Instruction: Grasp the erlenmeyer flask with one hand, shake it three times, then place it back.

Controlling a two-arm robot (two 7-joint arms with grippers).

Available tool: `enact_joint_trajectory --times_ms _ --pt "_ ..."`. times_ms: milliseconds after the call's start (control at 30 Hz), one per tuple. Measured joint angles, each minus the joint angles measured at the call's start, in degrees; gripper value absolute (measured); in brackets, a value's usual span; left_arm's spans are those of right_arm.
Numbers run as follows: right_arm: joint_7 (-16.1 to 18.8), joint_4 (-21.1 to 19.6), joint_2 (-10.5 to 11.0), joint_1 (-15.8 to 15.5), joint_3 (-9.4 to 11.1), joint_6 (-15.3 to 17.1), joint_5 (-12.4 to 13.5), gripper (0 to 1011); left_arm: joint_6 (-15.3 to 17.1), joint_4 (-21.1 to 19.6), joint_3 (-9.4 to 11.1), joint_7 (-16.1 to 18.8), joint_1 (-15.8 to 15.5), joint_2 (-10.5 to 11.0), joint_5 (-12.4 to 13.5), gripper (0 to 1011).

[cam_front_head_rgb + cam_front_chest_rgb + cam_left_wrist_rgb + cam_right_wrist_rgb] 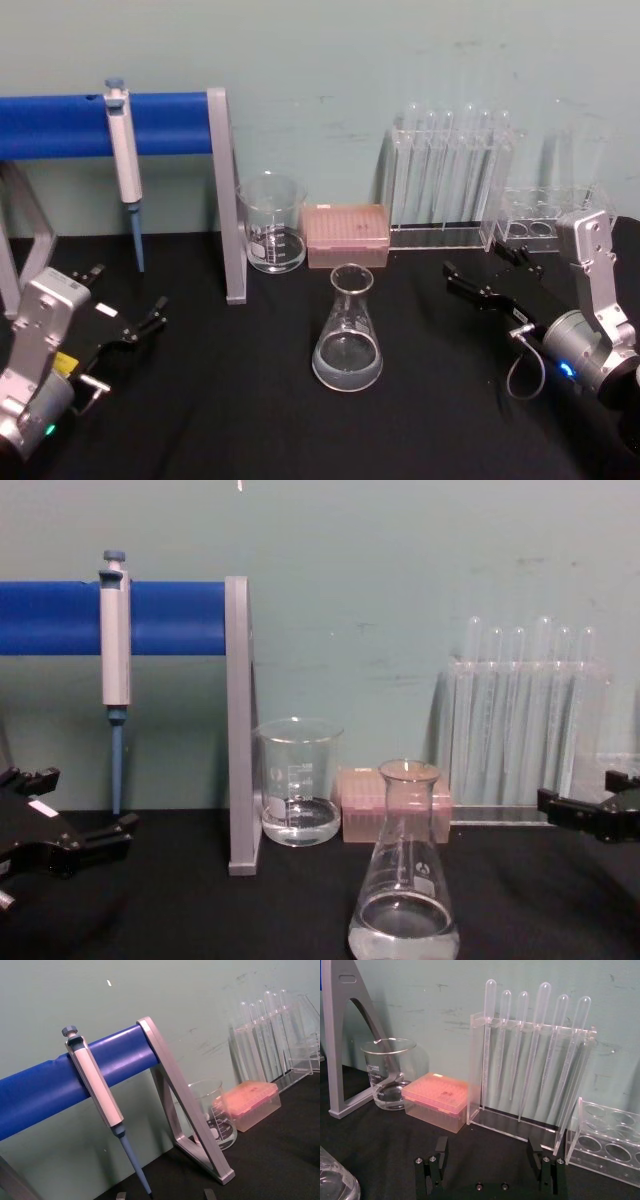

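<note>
Item one, the erlenmeyer flask (348, 330): we find it upright on the black desk (250, 410), near the middle, with a shallow pool of clear liquid in its wide base. Nothing touches it. In the chest view it stands in front of the other glassware (404, 880).

Behind it, just against the wall side, we log a pink tip box (346, 234), and to that box's left a glass beaker (272, 222) holding a little clear liquid. The beaker sits just beside the grey upright of a stand (226, 190) whose blue crossbar (90, 124) carries a hanging pipette (122, 160), tip pointing down.

To the right of the pink box we note a clear rack of glass test tubes, standing upside down in a row, and beside it a low clear rack with round holes (535, 228).

Right gripper (495, 275): we see it low over the desk to the right of the flask, well apart from it, its black fingers (441, 1149) spread wide and grasping nothing; a blue light glows on its wrist.

Left gripper (130, 310): it rests at the left side of the desk, well apart from the flask, fingers parted and empty, a small white label on it.
</note>
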Motion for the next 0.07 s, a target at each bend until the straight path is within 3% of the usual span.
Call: enact_joint_trajectory --times_ms 67 --pt "0.0 0.0 0.0 0.0 0.0 0.0 0.0 1000 0.0 0.0 0.0 0.0 0.0 0.0 0.0 1001"
